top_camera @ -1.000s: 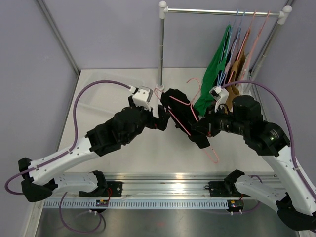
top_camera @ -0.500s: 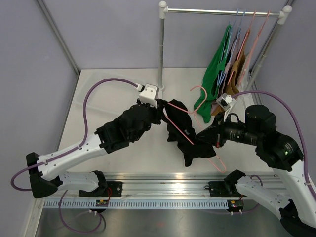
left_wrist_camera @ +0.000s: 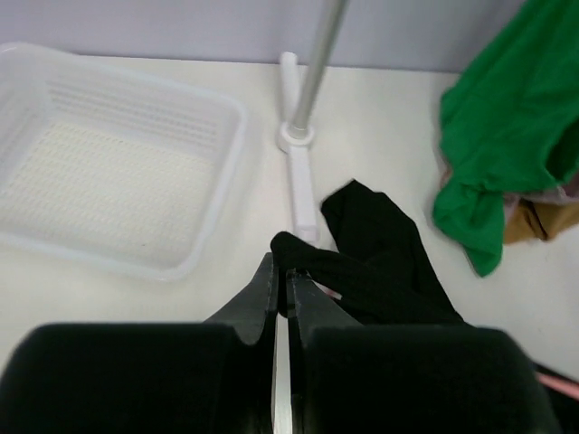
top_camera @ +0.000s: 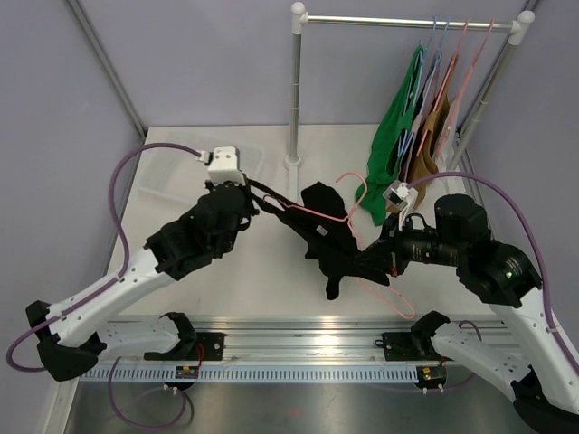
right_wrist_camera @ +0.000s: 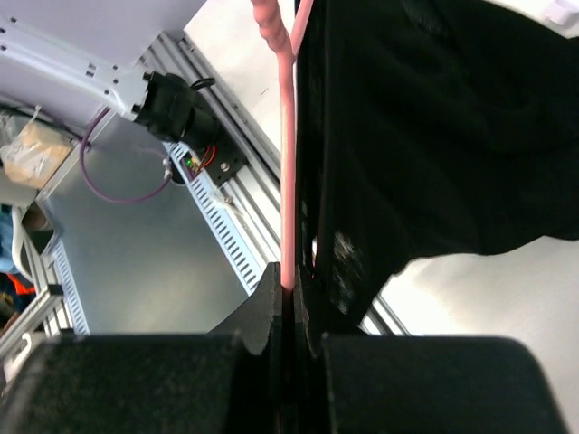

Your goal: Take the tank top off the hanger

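Observation:
The black tank top (top_camera: 330, 240) hangs in mid-air between both arms, still on the pink hanger (top_camera: 357, 185). My left gripper (top_camera: 256, 201) is shut on a strap of the tank top (left_wrist_camera: 389, 262), which is stretched out to the left; the left gripper (left_wrist_camera: 282, 271) pinches the black fabric at its fingertips. My right gripper (top_camera: 384, 258) is shut on the hanger's thin pink wire (right_wrist_camera: 288, 181). In the right wrist view the right gripper (right_wrist_camera: 289, 285) clamps that wire, with the tank top (right_wrist_camera: 434, 136) draped just to its right.
A white mesh basket (left_wrist_camera: 109, 172) sits on the table at the back left. The clothes rack's pole (top_camera: 296, 90) stands behind the garment, and a green garment (top_camera: 393, 136) and other clothes hang on hangers at the back right. The aluminium rail (top_camera: 298, 348) runs along the near edge.
My left gripper went from open to shut on the tank top's strap and drew back left, stretching the fabric. The hanger and the right gripper shifted slightly.

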You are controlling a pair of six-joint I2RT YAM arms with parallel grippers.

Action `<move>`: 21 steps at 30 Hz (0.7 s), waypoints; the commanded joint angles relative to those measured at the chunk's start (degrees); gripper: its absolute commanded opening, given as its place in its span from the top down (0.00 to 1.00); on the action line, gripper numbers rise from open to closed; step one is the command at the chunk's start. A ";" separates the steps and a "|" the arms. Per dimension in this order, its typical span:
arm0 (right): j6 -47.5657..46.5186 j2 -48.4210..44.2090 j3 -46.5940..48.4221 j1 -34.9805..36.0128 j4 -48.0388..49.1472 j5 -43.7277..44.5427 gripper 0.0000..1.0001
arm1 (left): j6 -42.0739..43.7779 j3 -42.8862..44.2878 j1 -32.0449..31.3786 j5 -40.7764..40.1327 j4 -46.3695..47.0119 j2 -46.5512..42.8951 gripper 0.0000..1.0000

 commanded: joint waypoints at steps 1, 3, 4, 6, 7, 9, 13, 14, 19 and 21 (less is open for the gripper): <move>-3.66 -1.90 -0.19 0.48 1.83 -6.95 1.00 | -5.67 -1.04 6.87 -3.74 -4.57 -6.76 1.00; -4.10 -3.57 -0.71 0.48 2.89 -8.00 1.00 | -6.02 -2.02 9.43 -0.31 -5.19 -8.88 1.00; -4.36 -4.19 -0.98 0.48 4.11 -8.53 1.00 | -6.19 -2.55 11.62 0.66 -6.15 -10.37 1.00; -4.63 -6.21 -1.59 0.48 5.70 -10.73 1.00 | -6.55 -2.99 13.39 3.47 -7.30 -11.35 1.00; -4.98 -7.34 -2.55 0.48 8.06 -11.87 1.00 | -6.72 -3.34 14.27 4.18 -8.35 -11.61 1.00; -4.89 -8.67 -4.05 0.48 11.05 -15.21 1.00 | -6.64 -3.95 14.45 6.64 -8.71 -12.66 1.00; -1.31 -11.39 -10.09 0.48 25.42 -15.66 1.00 | -5.23 -7.73 14.45 17.96 -4.43 -16.26 1.00; -0.33 -12.18 -11.25 0.48 28.44 -13.39 1.00 | -5.32 -10.26 14.45 22.60 -3.45 -17.58 1.00; 10.39 -12.63 -21.18 0.48 56.15 -0.82 1.00 | -6.64 -19.58 14.45 38.34 6.11 -26.02 1.00; 15.38 -11.49 -26.52 0.48 66.83 3.31 1.00 | -7.60 -23.53 14.36 45.21 8.77 -27.17 1.00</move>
